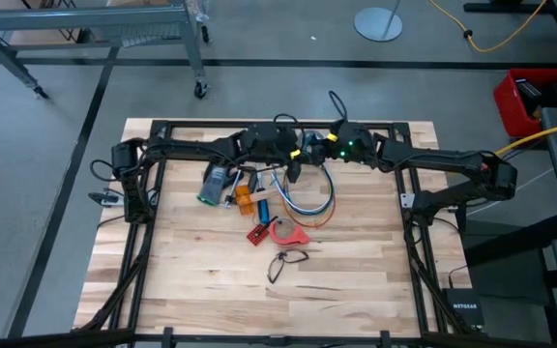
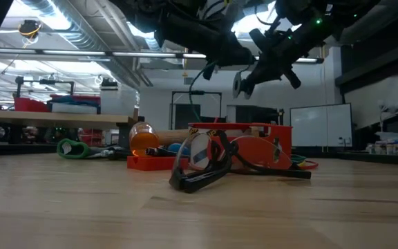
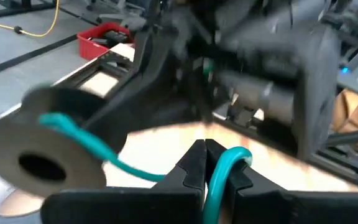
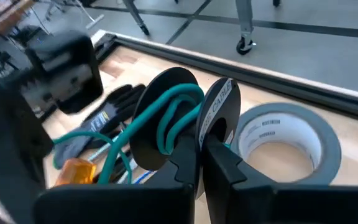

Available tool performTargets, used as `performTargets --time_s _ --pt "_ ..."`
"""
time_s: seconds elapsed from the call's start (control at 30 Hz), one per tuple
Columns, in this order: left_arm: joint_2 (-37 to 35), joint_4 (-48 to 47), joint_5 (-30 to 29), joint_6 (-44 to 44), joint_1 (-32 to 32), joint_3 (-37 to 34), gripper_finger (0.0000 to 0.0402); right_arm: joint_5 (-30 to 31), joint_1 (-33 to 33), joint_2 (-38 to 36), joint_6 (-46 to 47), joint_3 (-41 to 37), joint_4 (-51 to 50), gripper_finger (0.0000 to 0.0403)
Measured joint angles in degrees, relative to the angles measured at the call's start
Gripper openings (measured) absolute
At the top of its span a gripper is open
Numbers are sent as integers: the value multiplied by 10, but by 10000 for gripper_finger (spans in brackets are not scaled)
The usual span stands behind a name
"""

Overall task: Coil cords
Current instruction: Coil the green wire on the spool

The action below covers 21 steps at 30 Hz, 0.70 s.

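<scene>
Overhead, both arms meet: left jaws (image 3: 205, 163) pinch teal cord (image 3: 224, 169); right jaws (image 4: 199, 152) grip spool (image 4: 166, 118).

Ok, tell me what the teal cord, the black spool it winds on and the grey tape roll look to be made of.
Teal cord: a smooth rubbery or plastic jacket, judging by its soft bends and slight sheen. Black spool: thin, rigid matte discs, probably plastic, clamped in the right gripper. Grey tape roll: dull grey backing wound on a white printed core that looks like card.
</scene>
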Motion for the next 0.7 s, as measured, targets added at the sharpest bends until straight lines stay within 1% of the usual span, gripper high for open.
performTargets --time_s 0.3,0.47,0.7 --pt "0 -26 -4 27 1 0 0 -27 -36 -35 -2 0 -1 12" --pt "-1 -30 -9 30 1 1 0 -35 -37 -49 -4 0 5 12" --pt "-1 -41 -9 43 0 1 0 -79 -37 -78 -5 0 6 12"
